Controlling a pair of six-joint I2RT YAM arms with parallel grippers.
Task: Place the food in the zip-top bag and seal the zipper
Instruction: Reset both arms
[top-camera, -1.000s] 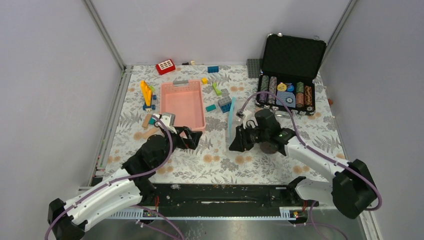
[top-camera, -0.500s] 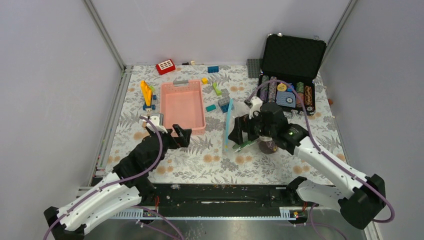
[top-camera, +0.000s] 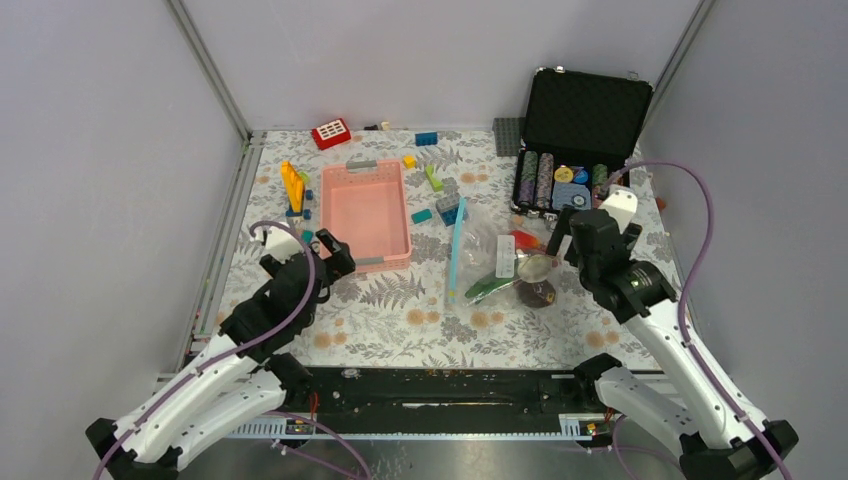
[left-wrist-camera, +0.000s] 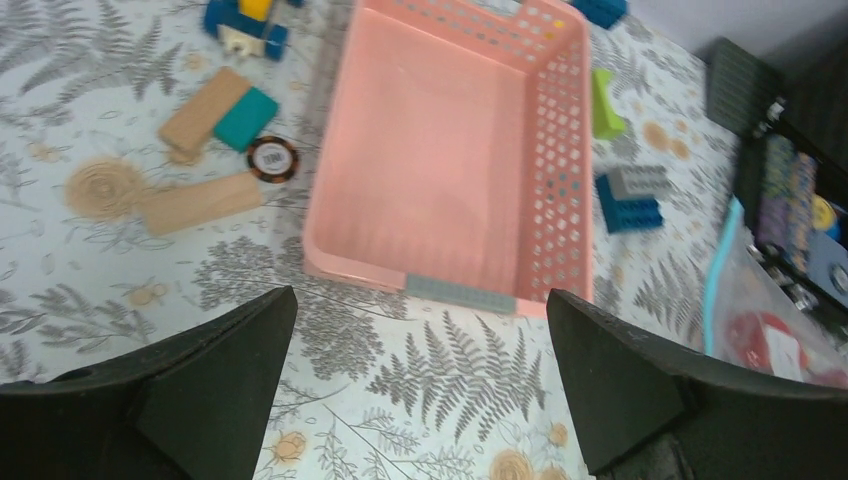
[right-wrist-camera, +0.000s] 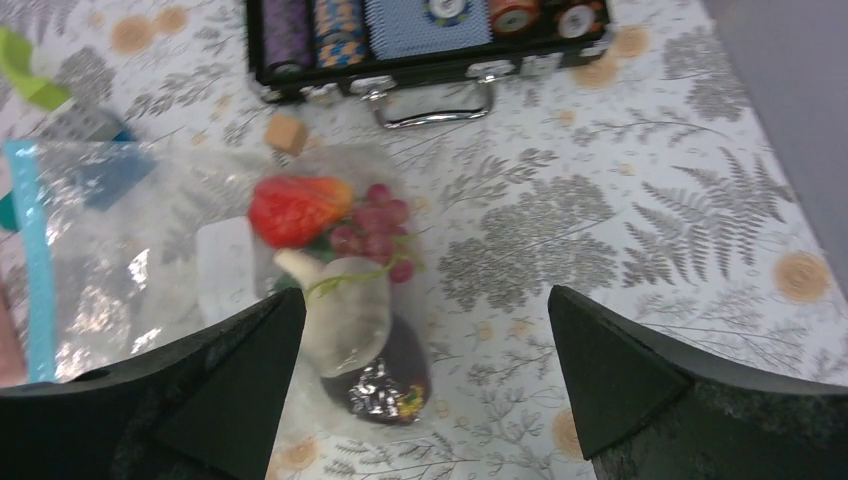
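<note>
The clear zip-top bag (top-camera: 492, 258) lies flat on the table right of centre, touched by neither gripper. Its light-blue zipper (top-camera: 456, 252) runs along the left edge. Inside, the food shows through the plastic: a red piece (right-wrist-camera: 297, 208), a grape bunch (right-wrist-camera: 375, 230), a white piece (right-wrist-camera: 345, 305), a maroon round fruit (right-wrist-camera: 385, 375) and green pods (top-camera: 490, 288). My right gripper (right-wrist-camera: 426, 292) is open and empty, above the bag's right end. My left gripper (left-wrist-camera: 420, 292) hangs open and empty over the table just in front of the pink basket.
The pink slotted basket (top-camera: 365, 208) stands left of the bag. An open black case of poker chips (top-camera: 580, 135) sits at the back right. Building blocks (top-camera: 292, 188) and wooden blocks (left-wrist-camera: 205, 100) with a loose chip (left-wrist-camera: 272, 158) lie left of the basket.
My right gripper opened, let go of the bag and drew back to the right. The bag dropped flat on the table. My left arm pulled back to the left.
</note>
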